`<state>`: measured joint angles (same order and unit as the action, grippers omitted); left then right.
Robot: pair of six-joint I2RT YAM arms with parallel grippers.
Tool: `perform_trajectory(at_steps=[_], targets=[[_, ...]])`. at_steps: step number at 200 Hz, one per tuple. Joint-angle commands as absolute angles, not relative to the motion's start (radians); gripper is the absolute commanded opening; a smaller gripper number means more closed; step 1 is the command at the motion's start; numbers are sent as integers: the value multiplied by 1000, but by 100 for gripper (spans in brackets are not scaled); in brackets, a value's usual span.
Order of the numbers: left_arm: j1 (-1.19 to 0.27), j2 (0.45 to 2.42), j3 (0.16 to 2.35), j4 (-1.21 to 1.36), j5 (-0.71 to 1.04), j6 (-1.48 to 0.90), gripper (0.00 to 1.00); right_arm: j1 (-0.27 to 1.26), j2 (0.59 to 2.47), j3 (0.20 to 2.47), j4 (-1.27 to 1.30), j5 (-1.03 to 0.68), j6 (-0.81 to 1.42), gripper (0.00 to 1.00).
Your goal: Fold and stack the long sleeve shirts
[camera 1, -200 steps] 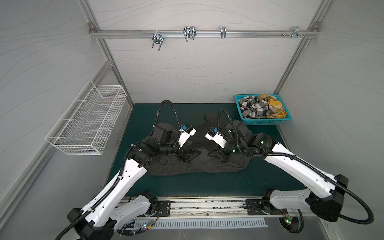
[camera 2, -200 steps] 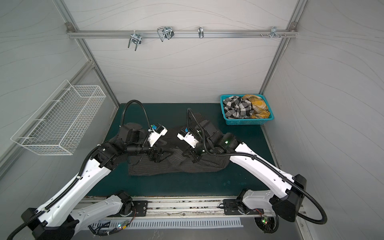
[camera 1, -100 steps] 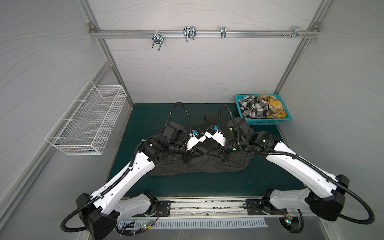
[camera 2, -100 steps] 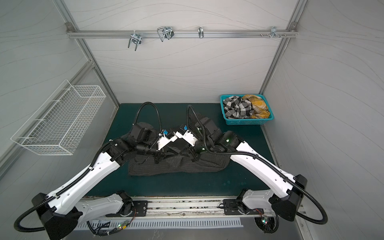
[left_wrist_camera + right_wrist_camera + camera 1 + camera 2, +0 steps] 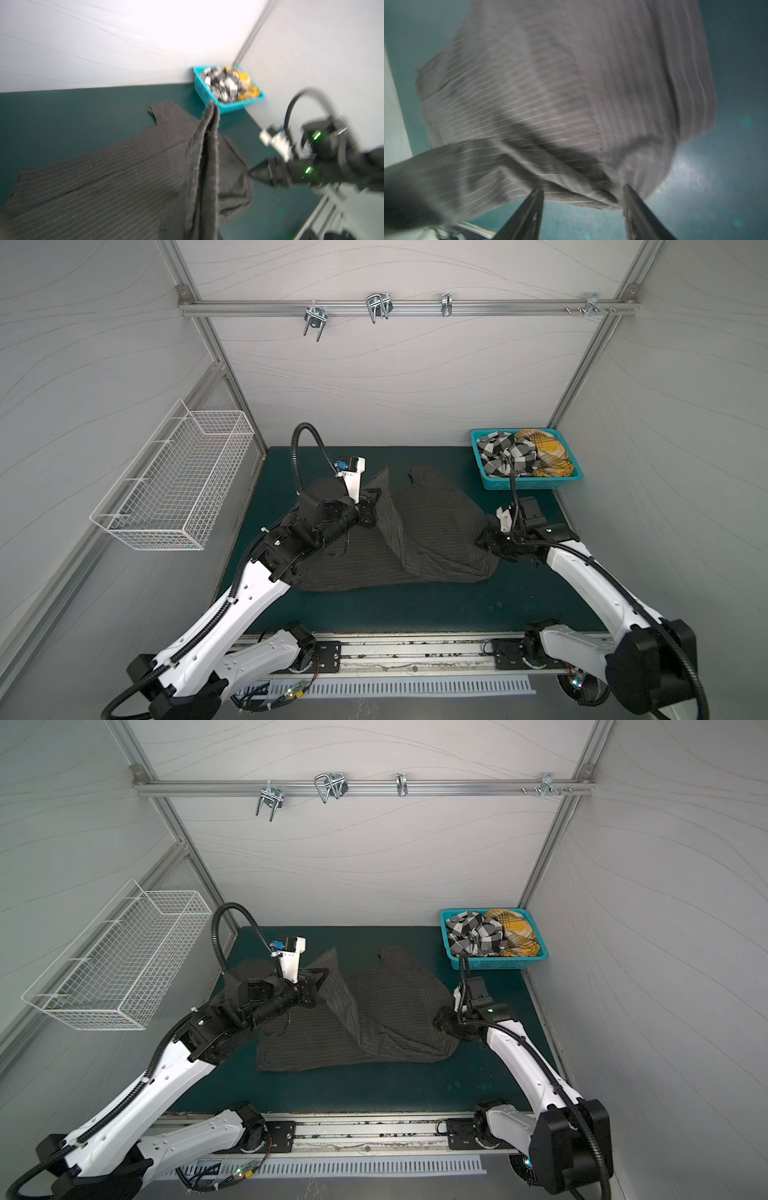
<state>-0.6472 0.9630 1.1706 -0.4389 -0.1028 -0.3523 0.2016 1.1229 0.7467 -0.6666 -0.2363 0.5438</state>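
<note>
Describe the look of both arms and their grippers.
Both arms, left arm and right arm, have white shells on their long links and black joints and bases. A black ribbed cable loops over each wrist. White camera mounts sit by the wrists; the right gripper has tapered black fingers. Green lights glow on the right arm.

The top views are sharp and evenly lit; the wrist views are blurred, with wall glare.

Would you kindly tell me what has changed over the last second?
The left gripper shut its jaws on a fold of the charcoal shirt and lifted it; the right gripper swung rightward and opened. The teal basket stayed put.
</note>
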Motion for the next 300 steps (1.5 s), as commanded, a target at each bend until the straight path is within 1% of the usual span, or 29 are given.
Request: perform_trajectory(at_steps=[1,12,31,45,58,73,79,91,105,111,130,146,170,178,186,200,217,227,244,258,279,300], targets=[[-647,914,1221,-375,-260,-492,0,75,1180,700,-553,-500,619,48],[-647,902,1222,-366,-276,-503,0,61,1264,716,-533,-558,591,40],[-647,908,1237,-381,-273,-511,0,61,1374,734,-473,-601,590,35],[-647,908,1243,-390,-277,-524,0,61,1437,751,-465,-556,600,32],[-647,902,1249,-405,-336,-544,0,54,1500,781,-494,-488,591,31],[-647,896,1264,-446,-494,-567,0,31,1569,810,-533,-426,586,32],[-647,902,1281,-494,-604,-596,0,19,1597,819,-545,-412,587,34],[-635,937,1335,-622,-780,-658,0,-3,1638,828,-550,-413,585,45],[-582,996,1384,-772,-858,-739,0,-12,1661,844,-558,-427,566,53],[-539,1024,1390,-816,-838,-773,0,-11,1661,851,-559,-439,558,55],[-404,1079,1344,-855,-637,-870,0,15,1602,873,-568,-462,525,65],[-384,1088,1254,-774,-569,-892,0,73,1500,906,-621,-356,502,74],[-364,1101,1145,-672,-531,-915,0,141,1365,954,-729,-188,496,80],[-353,1110,1123,-653,-513,-919,0,155,1339,964,-761,-133,494,84],[-345,1120,1105,-634,-506,-918,0,172,1325,972,-784,-100,485,86],[-326,1132,1082,-621,-492,-920,0,196,1320,976,-814,-66,469,86],[-304,1137,1053,-610,-482,-916,0,227,1333,961,-798,-107,459,85],[-290,1135,1039,-608,-471,-913,0,264,1360,968,-784,-141,434,82],[-265,1129,1001,-597,-458,-909,0,323,1436,1027,-812,-89,411,81],[-243,1125,954,-588,-453,-905,0,328,1492,1067,-810,-100,415,76],[-190,1112,853,-567,-457,-898,0,330,1562,1092,-778,-108,430,74],[-117,1086,756,-549,-416,-899,0,324,1648,1107,-765,-90,441,68]])
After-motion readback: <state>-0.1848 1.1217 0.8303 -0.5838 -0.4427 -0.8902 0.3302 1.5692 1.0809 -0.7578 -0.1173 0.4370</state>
